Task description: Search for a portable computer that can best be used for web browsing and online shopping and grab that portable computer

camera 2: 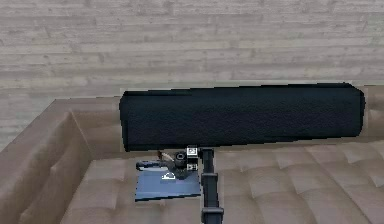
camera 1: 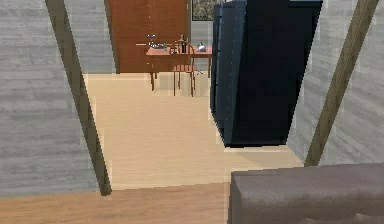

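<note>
One flat dark slab, tufted tan sofa, long black block

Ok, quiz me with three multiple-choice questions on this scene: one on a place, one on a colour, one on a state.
1. The flat dark thing by the gripper lies on: A the floor, B the sofa seat, C a shelf.
2. The tall cabinet is: A white, B red, C dark blue.
3. The chair at the far table: A stands upright, B lies tipped over, C hangs on a wall.
Answers: B, tan cushions lie under it; C, its sides are dark blue; A, its back points up.
</note>
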Tool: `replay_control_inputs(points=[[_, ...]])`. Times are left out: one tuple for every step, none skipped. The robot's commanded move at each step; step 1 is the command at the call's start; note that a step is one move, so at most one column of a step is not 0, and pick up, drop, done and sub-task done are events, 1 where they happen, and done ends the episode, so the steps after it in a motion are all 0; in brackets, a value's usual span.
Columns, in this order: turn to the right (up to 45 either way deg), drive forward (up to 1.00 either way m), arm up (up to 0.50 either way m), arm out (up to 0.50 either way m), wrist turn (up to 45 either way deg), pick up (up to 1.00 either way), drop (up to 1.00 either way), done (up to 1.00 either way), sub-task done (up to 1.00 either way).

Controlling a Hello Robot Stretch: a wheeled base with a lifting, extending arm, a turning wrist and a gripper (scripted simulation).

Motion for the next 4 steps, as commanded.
replay_control_inputs(points=[[0.0, 0.0, 0.0, 0.0, 18.0, 0.0, 0.0, 0.0, 0.0], [0.0, 0.0, -0.3, 0.0, 0.0, 0.0, 0.0, 0.0, 0.0], [0.0, 0.0, 0.0, 0.0, 0.0, 1.0, 0.0, 0.0, 0.0], [0.0, 0.0, 0.1, 0.0, 0.0, 0.0, 0.0, 0.0, 0.0]])
